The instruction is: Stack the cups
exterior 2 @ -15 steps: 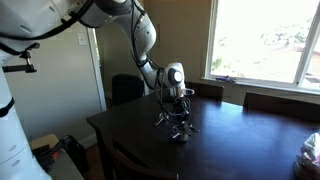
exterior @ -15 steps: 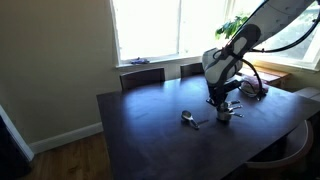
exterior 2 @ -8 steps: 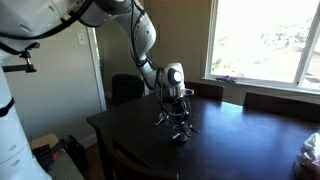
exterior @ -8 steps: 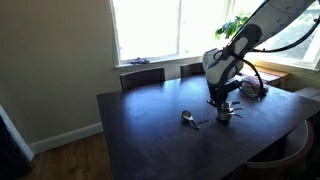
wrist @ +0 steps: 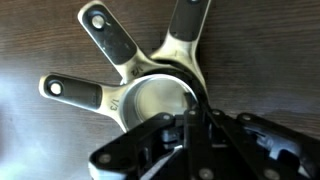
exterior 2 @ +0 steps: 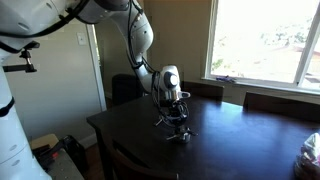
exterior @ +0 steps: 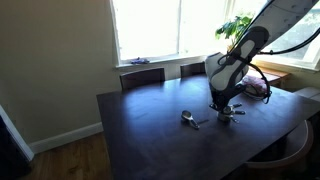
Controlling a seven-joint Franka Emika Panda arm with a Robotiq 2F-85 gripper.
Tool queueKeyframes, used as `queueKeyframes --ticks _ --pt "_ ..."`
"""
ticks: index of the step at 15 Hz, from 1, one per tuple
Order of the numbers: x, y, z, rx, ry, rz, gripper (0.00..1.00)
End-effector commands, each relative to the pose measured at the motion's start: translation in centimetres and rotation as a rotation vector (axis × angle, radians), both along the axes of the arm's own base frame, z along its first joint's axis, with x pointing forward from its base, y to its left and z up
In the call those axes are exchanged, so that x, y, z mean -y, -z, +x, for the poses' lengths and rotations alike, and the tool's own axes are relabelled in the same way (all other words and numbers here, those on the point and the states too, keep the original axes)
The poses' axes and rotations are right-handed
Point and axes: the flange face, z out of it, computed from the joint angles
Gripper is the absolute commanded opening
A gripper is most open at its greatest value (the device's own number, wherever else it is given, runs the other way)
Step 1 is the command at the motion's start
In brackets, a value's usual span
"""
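Three handles (wrist: 108,42) are fanning at nine, ten and one o'clock from the nested cups (wrist: 158,100) under your gripper (wrist: 192,135); I cannot tell whether its jaws are gripping.

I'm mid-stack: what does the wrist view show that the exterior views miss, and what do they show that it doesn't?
Only in the wrist view: the nested cups up close, three handles fanning out from a cup each, with the gripper right over the bowl's rim. Whether the jaws are clamped is unclear. Only in an exterior view: a lone cup lying apart from the gripper, plus the arm and the window. Both: the gripper low over silver cups on the dark table.
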Motion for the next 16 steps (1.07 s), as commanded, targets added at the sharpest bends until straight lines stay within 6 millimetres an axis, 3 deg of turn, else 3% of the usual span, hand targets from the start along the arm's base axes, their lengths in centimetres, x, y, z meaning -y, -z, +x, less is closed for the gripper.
queueKeyframes --ticks 1,4,8,12,14,16 --pt "-0.1 -1.5 -3.0 0.024 -0.048 0.002 0.24" --pt "0.4 -2.6 -4.2 0.055 -0.068 0.008 0.41" --pt "1.3 -5.5 -6.1 0.081 -0.081 0.032 0.67" --pt "0.6 -8.3 -6.1 0.086 -0.113 0.068 0.94" --pt "-0.2 -9.6 -6.1 0.087 -0.154 0.083 1.00" --pt "-1.5 -10.3 -5.6 0.107 -0.227 0.110 1.00"
